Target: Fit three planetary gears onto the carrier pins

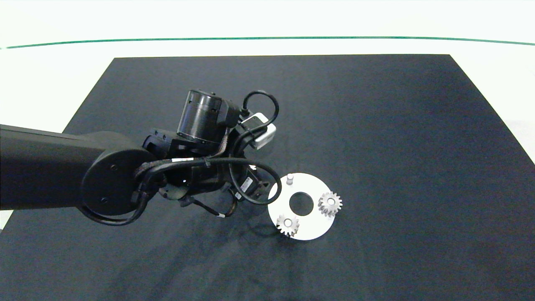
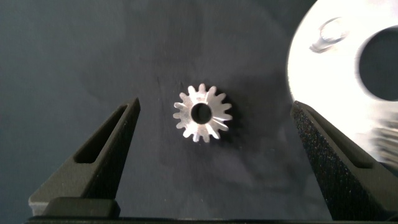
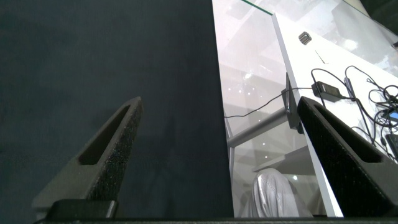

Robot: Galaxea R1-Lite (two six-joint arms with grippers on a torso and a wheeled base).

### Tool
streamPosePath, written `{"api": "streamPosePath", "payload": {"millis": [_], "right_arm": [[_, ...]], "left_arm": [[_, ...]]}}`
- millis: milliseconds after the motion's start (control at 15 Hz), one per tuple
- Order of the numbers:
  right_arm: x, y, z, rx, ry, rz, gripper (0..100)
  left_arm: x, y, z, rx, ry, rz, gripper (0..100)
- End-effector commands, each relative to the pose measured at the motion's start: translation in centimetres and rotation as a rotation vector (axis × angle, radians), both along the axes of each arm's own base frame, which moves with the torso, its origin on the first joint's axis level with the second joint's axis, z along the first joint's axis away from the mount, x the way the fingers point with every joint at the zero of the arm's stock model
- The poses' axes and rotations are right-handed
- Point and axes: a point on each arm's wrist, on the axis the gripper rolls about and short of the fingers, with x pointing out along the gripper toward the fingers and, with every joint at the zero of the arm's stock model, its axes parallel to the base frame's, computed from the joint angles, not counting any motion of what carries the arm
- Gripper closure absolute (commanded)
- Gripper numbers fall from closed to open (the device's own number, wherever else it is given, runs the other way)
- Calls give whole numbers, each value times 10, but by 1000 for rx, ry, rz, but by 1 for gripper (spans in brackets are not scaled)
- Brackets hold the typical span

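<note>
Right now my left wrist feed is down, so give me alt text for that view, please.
A loose planetary gear lies flat on the dark mat, centred between the left gripper's wide-open jaws, with neither jaw touching it. Beside one jaw is the edge of the white disc, showing one bare carrier pin and part of its centre hole.
</note>
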Motion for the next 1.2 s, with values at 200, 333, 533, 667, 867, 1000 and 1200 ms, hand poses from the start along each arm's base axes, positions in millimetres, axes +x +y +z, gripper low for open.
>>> {"api": "streamPosePath", "payload": {"millis": [200,333,533,667,867,1000,1200], "right_arm": [[0,0,0,-3,2,-2,0],[0,0,0,-3,1,-2,0],[-1,-1,2,1,-6,-2,0],[-1,-1,2,1,-6,-2,0],[-1,-1,2,2,-7,-1,0],[-1,-1,2,1,-6,-2,0],[-1,-1,2,0,-5,-2,0]], "left_arm": [[18,1,-13,15,31,12,0],[19,5,-14,22,35,14,1],[21,9,-15,18,42,7,7],[21,9,-14,16,42,3,10],[21,9,-16,15,50,3,16],[21,10,-20,20,59,4,21],[23,12,-18,15,57,8,27]]}}
